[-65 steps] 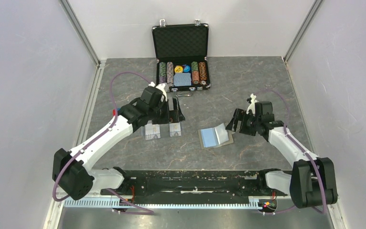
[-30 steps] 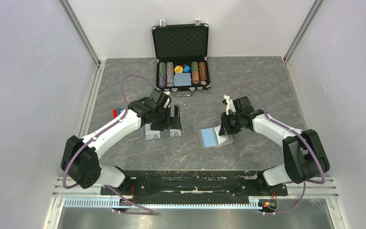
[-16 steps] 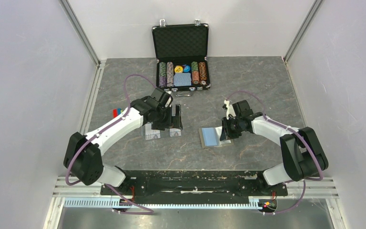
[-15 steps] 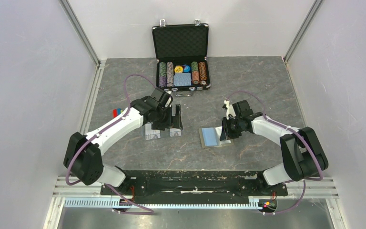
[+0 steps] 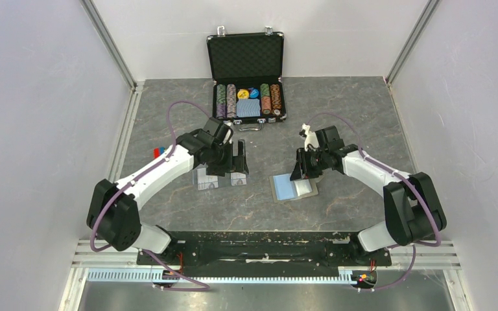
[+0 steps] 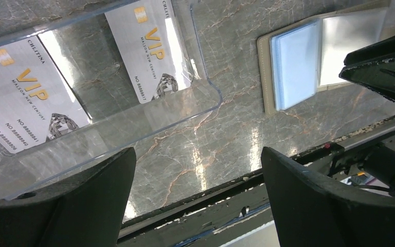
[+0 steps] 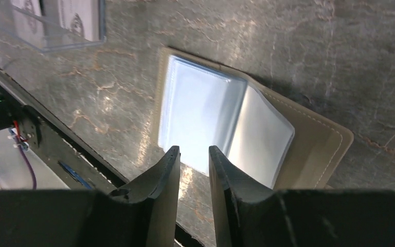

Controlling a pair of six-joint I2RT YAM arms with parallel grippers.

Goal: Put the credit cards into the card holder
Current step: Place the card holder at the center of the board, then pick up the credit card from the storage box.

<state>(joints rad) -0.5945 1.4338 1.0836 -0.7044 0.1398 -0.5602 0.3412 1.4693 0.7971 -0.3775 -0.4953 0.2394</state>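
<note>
- The left jaws stand wide apart and hold nothing, low over the credit cards point(image 6: 31, 98).
- The cards lie face up inside a clear plastic tray point(image 6: 149, 118) on the tabletop point(image 5: 350, 110).
- The card holder point(image 7: 313, 139) lies open to the right of the cards, apart from them, with its pale blue lining up.
- The right jaws hover over its pages with a narrow gap between them and nothing in it.
- A black poker-chip case point(image 5: 246, 61) stands open at the far edge.

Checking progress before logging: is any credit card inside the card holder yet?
No, the credit cards lie in the clear tray, apart from the open card holder.
</note>
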